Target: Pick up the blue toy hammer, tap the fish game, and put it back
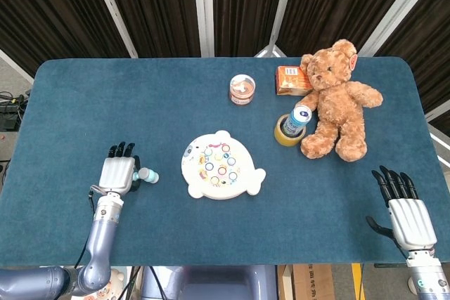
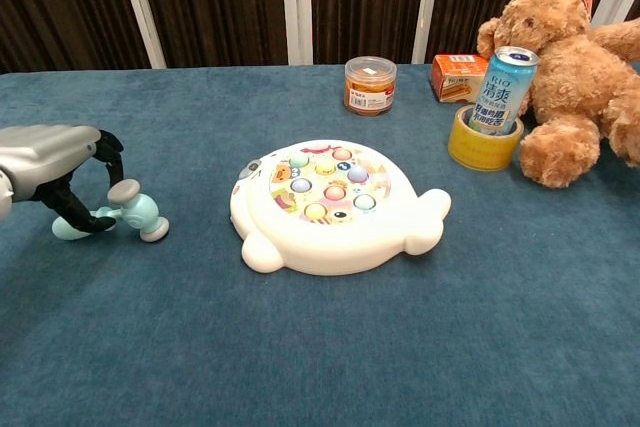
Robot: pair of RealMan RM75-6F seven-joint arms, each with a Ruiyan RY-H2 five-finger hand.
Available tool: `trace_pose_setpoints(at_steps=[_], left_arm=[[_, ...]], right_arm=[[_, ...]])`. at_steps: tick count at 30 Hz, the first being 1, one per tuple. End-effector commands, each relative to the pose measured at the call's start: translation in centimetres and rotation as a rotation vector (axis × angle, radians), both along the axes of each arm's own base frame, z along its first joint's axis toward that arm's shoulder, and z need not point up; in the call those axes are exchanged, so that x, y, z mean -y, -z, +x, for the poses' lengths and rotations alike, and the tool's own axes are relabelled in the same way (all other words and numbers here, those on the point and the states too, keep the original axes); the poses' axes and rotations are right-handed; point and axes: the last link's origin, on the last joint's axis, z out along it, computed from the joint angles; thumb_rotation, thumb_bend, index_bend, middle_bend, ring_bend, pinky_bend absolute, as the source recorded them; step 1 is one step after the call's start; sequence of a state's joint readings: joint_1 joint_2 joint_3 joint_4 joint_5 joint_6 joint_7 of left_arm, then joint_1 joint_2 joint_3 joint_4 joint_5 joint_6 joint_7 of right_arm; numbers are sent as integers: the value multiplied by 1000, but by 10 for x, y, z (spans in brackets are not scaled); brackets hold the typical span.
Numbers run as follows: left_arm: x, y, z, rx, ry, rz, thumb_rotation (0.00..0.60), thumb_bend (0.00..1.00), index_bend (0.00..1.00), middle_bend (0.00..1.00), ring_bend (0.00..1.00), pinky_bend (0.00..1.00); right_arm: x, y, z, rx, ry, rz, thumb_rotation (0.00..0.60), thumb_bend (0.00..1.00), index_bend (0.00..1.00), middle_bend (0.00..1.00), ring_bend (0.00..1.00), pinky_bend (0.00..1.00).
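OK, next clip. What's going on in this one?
The left hand is over the handle of the blue toy hammer, which lies on the table left of the fish game. Its fingers curl down around the handle, but the hammer is not lifted and a firm grip cannot be confirmed. The right hand rests open near the table's right edge, holding nothing. The fish game is untouched.

Each hand has a silver-grey shell over the back and black fingers. The left hand (image 1: pixel 118 174) joins a slim grey-blue forearm with a thin dark cable beside its wrist; the right hand (image 1: pixel 406 216) shows the same silver shell.
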State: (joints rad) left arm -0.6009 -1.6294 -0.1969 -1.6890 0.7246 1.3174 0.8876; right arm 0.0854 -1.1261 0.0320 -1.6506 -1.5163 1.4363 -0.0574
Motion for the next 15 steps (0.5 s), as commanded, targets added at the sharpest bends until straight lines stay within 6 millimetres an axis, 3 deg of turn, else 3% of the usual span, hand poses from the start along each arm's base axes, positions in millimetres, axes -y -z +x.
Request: trace_pose_setpoints(at_steps=[1, 15], left_arm=[[0, 2, 0, -2, -4, -4, 600, 307, 492, 97, 0, 108], [-2, 10, 2, -13, -10, -17, 600, 357, 480, 114, 6, 115]], right_arm=[[0, 0, 0, 2, 2, 1, 600, 235, 0, 0, 0, 0], [0, 0, 0, 3, 4, 3, 600, 235, 0, 0, 0, 0]])
